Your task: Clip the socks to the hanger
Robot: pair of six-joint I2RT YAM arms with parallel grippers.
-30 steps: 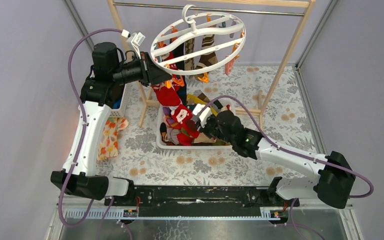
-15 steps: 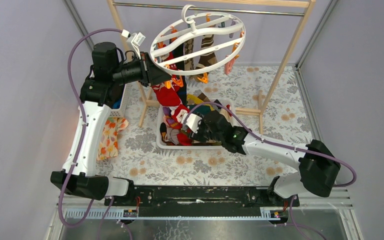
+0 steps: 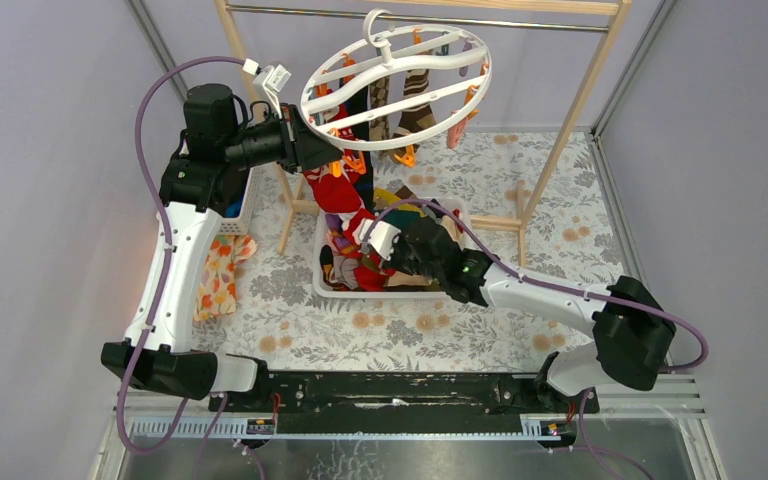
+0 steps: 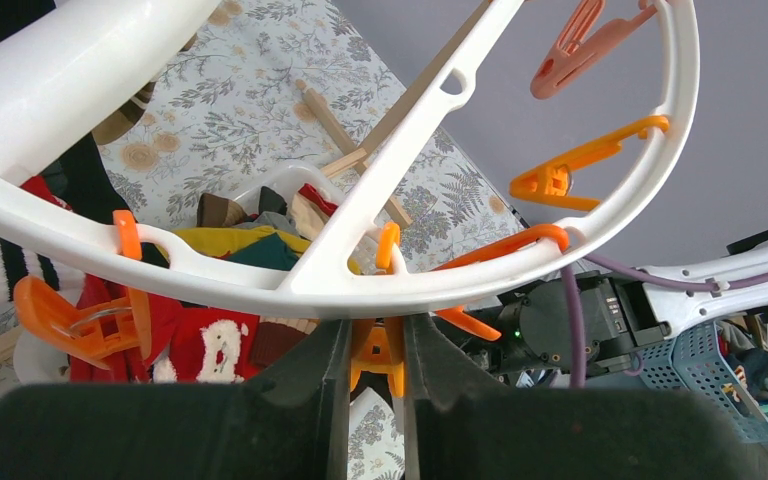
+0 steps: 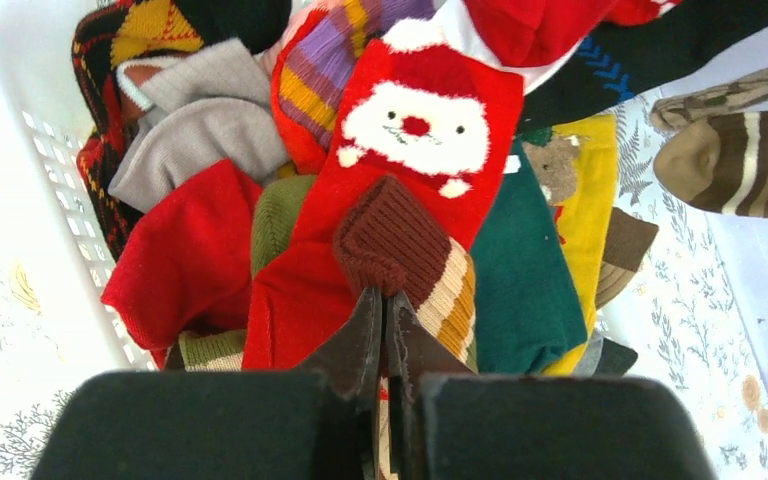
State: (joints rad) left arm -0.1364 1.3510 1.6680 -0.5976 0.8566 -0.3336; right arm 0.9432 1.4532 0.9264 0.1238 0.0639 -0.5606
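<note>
Currently the left gripper [image 4: 375, 335] is up at the near-left rim of the hanger [image 4: 250, 288], fingers clenched on an orange clip [image 4: 378, 358] dangling just under the ring. The hanger is white and oval, tilted, and hooked on the metal bar of the wooden rail [image 3: 587, 90]. A few socks are already pegged under its far side, and other orange and pink clips hang free along the rim. The right gripper [image 5: 382, 300] is down in the white basket [image 5: 10, 90], which sits on the floral table below the hanger. Its fingers are pressed together with the tips at the edge of a brown sock [image 5: 390, 235] that has a striped cuff; cannot tell if any fabric is actually nipped between them. The brown sock lies on top of the red Santa sock [image 5: 415, 125], in the middle of the heap. Loose socks [image 5: 515, 270] fill the basket around it: red, grey, teal, mustard, argyle and purple-orange striped. Both arms are well apart, left high, right low.
</note>
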